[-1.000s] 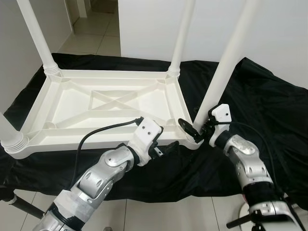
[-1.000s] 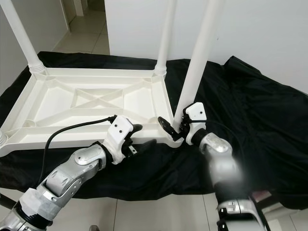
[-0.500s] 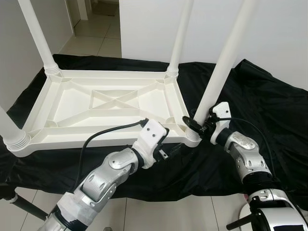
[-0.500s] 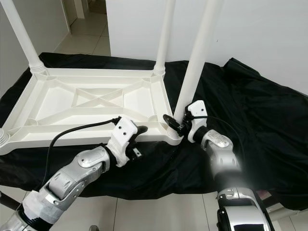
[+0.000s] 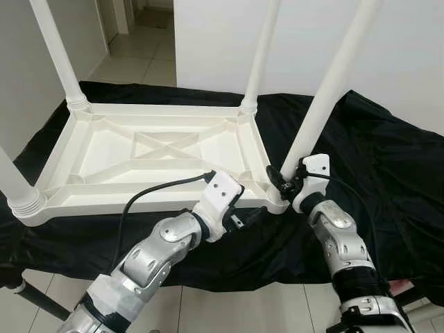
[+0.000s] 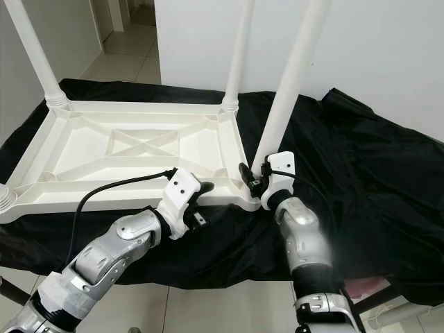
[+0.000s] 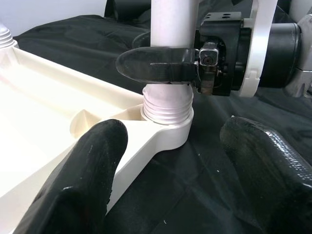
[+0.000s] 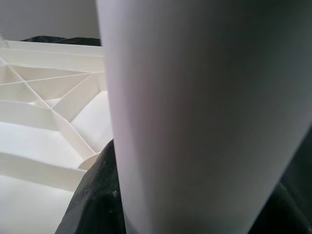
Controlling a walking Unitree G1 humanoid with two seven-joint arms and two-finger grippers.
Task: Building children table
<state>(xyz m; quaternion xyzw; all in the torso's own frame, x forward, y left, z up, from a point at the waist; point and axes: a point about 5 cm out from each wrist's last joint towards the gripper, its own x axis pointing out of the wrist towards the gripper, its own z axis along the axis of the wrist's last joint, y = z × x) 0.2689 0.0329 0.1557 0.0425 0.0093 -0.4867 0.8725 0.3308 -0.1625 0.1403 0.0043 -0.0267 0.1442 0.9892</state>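
Right fingers (image 7: pixel 156 66) gripping upright table leg (image 5: pixel 326 104)

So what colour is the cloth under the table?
Black, plain and wrinkled; the left eye view shows it best.

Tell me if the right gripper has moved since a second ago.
Yes. The right gripper has turned around the near-right leg, just above the socket.

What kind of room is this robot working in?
Probably a room in a home. There is a tiled floor leading into a hallway, plain white walls, and a white plastic table lying upside down on a black cloth while its legs are fitted.
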